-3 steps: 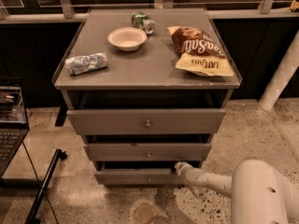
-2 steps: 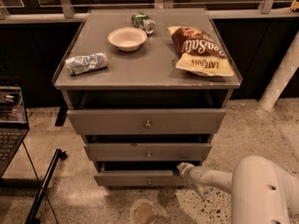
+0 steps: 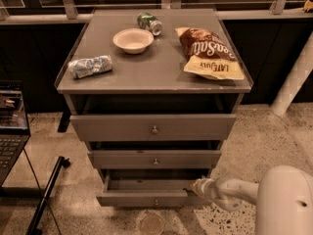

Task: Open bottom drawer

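Observation:
The bottom drawer (image 3: 146, 198) is the lowest, thinnest grey-brown front of three, with a small round knob (image 3: 156, 202). It stands pulled out, with its dark inside showing above the front. My gripper (image 3: 198, 186) sits at the drawer's right end, at the top edge of its front. My white arm (image 3: 234, 190) reaches in from the lower right.
The middle drawer (image 3: 155, 158) and top drawer (image 3: 152, 127) are also part way out. On the cabinet top lie a bowl (image 3: 133, 39), a can (image 3: 149, 23), a chip bag (image 3: 208, 53) and a crumpled silver wrapper (image 3: 90, 65). A laptop stand (image 3: 12, 131) is at left, a white post (image 3: 293, 77) at right.
The bottom drawer has slid further out toward me. My gripper has stayed at its right end and moved with it.

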You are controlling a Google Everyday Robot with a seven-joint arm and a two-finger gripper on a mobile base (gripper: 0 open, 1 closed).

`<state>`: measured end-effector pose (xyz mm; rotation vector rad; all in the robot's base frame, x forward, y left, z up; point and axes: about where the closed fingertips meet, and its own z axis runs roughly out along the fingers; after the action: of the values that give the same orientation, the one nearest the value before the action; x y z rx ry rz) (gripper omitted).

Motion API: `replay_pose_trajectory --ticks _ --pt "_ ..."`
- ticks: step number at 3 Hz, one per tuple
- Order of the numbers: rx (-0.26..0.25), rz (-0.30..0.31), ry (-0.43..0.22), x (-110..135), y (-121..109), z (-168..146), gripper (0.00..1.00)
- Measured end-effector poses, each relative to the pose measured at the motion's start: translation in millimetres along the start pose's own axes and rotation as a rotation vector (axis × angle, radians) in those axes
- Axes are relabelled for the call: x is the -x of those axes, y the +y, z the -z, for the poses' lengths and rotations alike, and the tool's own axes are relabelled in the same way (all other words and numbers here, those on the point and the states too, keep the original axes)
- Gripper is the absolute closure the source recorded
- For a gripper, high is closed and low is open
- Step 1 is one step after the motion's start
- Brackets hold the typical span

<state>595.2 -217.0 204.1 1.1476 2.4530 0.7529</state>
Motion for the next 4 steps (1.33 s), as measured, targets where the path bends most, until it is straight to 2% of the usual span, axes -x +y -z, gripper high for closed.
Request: replay_pose_trajectory --ticks 1,2,3,4 --pt "0.067 -0.059 0.114 -15 3 13 1.0" --pt "0.067 -0.059 0.114 -15 3 13 1.0" --pt "0.051 -0.065 0.105 -11 21 -15 1.0" --pt "0.05 -0.065 0.105 -11 22 -16 1.0"
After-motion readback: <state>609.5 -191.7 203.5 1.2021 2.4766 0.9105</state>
